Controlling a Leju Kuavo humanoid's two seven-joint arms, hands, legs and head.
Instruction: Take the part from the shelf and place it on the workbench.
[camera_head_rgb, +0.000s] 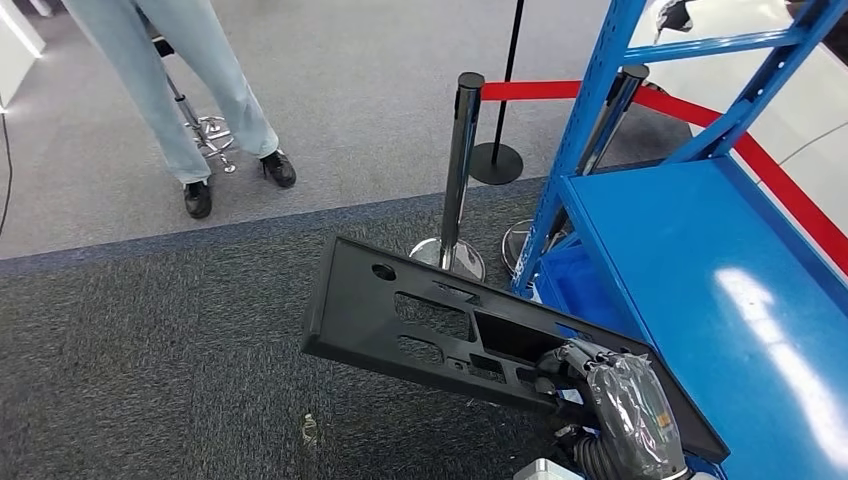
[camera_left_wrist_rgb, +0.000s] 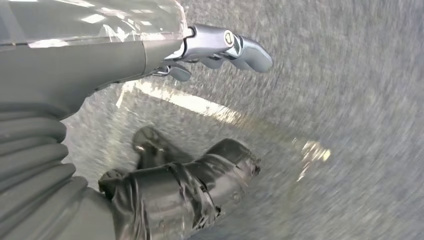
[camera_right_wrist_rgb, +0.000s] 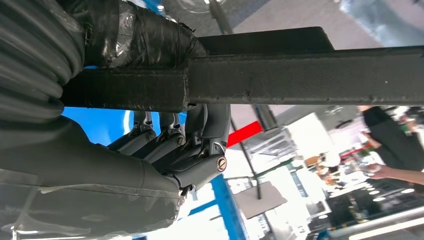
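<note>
The part (camera_head_rgb: 420, 320) is a long flat black panel with several cutouts. In the head view it hangs tilted over the dark carpet, just left of the blue shelf (camera_head_rgb: 700, 270). My right hand (camera_head_rgb: 615, 400) grips its near right end at the shelf's front corner. In the right wrist view the fingers (camera_right_wrist_rgb: 185, 150) curl under the part's dark edge (camera_right_wrist_rgb: 300, 75) while the taped thumb presses on its other side. My left hand (camera_left_wrist_rgb: 100, 60) hangs over the carpet with fingers (camera_left_wrist_rgb: 225, 47) and taped thumb (camera_left_wrist_rgb: 185, 190) apart, holding nothing.
A chrome stanchion post (camera_head_rgb: 460, 170) with a red belt (camera_head_rgb: 760, 160) stands just beyond the part, beside the shelf's blue upright (camera_head_rgb: 580, 140). A person's legs (camera_head_rgb: 200, 90) and a stool base (camera_head_rgb: 212, 130) are at the far left on the grey floor.
</note>
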